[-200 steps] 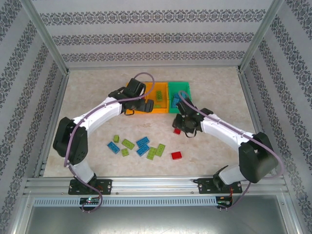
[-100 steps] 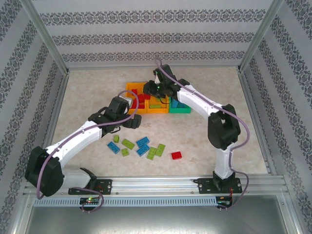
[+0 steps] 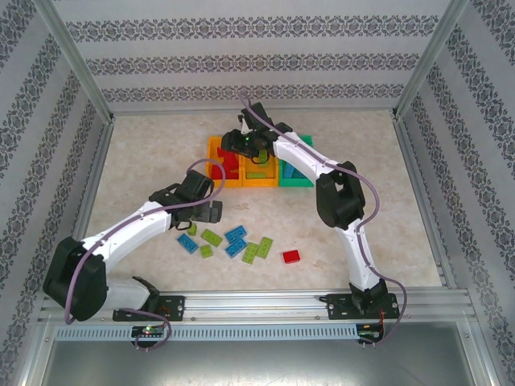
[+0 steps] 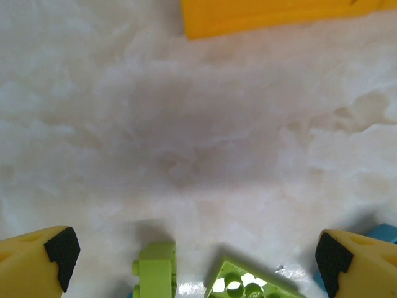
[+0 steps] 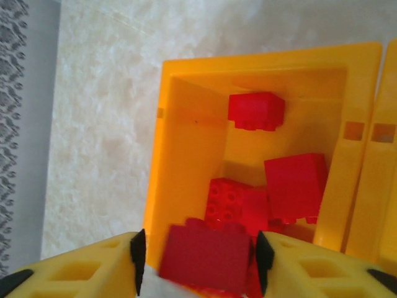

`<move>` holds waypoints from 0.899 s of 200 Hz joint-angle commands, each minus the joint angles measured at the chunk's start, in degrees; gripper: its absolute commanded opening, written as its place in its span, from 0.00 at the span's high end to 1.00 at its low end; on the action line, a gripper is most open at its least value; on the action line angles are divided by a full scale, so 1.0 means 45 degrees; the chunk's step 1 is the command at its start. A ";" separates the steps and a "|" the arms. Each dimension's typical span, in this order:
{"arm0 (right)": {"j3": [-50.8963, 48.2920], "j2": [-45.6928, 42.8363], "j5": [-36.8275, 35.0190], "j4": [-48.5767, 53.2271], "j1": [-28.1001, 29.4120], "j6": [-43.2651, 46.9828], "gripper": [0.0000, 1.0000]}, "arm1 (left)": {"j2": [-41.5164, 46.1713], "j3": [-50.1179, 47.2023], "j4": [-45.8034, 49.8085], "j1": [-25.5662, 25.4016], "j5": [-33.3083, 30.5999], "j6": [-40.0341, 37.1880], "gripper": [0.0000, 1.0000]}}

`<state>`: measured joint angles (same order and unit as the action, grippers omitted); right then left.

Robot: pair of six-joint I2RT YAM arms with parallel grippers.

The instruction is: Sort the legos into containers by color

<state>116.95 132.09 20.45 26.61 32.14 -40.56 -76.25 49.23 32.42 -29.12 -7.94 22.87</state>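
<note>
Two pincers checked. We find the right pincer [image 5: 200, 254] letting go of a red brick [image 5: 211, 247] over the left orange bin [image 5: 186, 155], which holds more red bricks [image 5: 256, 110]. The left pincer [image 4: 195, 254] hangs released, spread wide, above lime bricks [image 4: 156, 273] on the desk [image 4: 186, 124].

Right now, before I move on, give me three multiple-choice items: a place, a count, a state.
1. The right claw is: A above the left orange bin; B folded back at rest; C stretched far right.
2. Red legos loose on the table: A none; B one; C three.
3. The left claw is: A shut on a lego; B shut, empty; C open, empty.
A: the released red lego drops into that bin. B: one loose red lego lies near the front. C: its fingers are apart, gripping nothing.
</note>
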 commanded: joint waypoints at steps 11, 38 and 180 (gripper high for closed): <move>0.0385 0.0315 0.0007 0.0498 0.0043 -0.0084 0.43 | -0.0362 -0.0215 0.0735 0.0280 0.0268 0.1087 0.01; 0.0293 0.0146 0.0090 0.0405 0.0067 -0.0051 0.39 | -0.0689 -0.0137 0.0945 0.0579 0.0425 0.1177 0.04; -0.1895 -0.2334 -0.0206 -0.0343 -0.0168 -0.0009 0.30 | -0.2342 -0.0332 0.0758 0.1424 0.1786 0.0798 0.39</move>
<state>110.98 125.27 20.47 26.17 32.10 -40.53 -86.04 48.23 35.16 -23.51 -0.43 27.29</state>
